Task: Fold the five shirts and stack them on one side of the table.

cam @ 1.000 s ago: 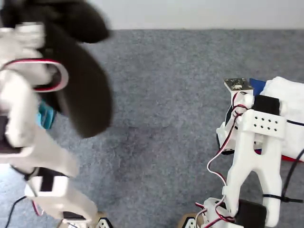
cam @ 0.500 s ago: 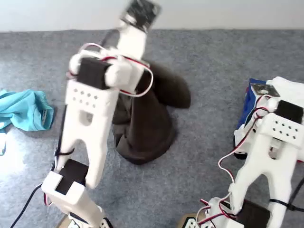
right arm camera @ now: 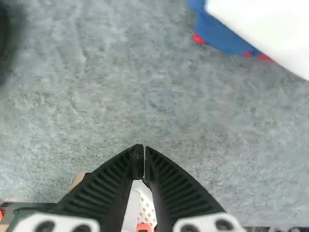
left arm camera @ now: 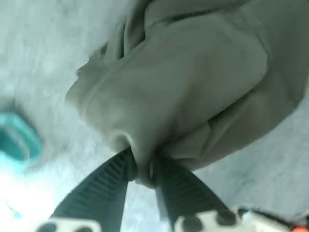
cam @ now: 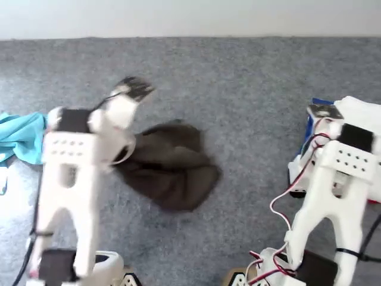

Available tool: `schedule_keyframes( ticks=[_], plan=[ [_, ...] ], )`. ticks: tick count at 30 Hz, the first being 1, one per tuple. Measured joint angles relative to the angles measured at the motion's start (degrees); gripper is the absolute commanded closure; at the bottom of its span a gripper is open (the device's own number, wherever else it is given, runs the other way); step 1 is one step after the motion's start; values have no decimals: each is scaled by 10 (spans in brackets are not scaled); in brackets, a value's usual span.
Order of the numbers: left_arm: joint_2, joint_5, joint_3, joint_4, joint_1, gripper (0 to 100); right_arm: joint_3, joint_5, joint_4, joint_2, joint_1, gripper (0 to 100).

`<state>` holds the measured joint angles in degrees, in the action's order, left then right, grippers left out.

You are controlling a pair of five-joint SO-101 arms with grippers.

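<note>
A dark brown shirt (cam: 172, 167) lies crumpled on the grey carpeted table, left of centre. My left gripper (left arm camera: 143, 170) is shut on a fold of the brown shirt (left arm camera: 193, 82) at its left edge. The left arm (cam: 74, 155) stands over that side of the shirt. A turquoise shirt (cam: 24, 137) lies bunched at the far left. At the right edge sits a stack of folded shirts, white (cam: 360, 116) on top of blue (cam: 311, 128) and red. My right gripper (right arm camera: 144, 159) is shut with nothing in it, low over bare carpet beside the stack (right arm camera: 256, 24).
The grey carpet (cam: 250, 89) covers the whole table, with open room across the middle and back. A pale wall runs along the far edge. Red and white cables (cam: 286, 196) hang by the right arm's base.
The left arm swung the brown shirt from high at the left, across the back of the table, then down and left; the shirt now lies on the carpet. The right arm barely shifted.
</note>
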<state>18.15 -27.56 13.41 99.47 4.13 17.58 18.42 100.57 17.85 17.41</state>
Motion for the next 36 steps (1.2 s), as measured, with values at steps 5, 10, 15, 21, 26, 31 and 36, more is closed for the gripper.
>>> schedule_keyframes(
  ticks=[5, 10, 15, 21, 26, 31, 36],
  plan=[
    [84, -82, 75, 0, 145, 865, 0, 0, 0, 0, -78, 990],
    [156, -101, 77, 0, 206, 778, 0, 0, 0, 0, -142, 990],
    [236, -104, 77, 0, 177, 776, 0, 0, 0, 0, -161, 990],
    [254, -40, 77, 0, 82, 776, 0, 0, 0, 0, -161, 990],
    [165, 30, 77, 0, -40, 776, 0, 0, 0, 0, -161, 990],
    [49, 65, 63, -1, -135, 776, 0, 0, 0, 0, -161, 990],
    [-60, 109, -20, -13, -194, 776, 0, 0, 0, 0, -161, 990]
  ],
)
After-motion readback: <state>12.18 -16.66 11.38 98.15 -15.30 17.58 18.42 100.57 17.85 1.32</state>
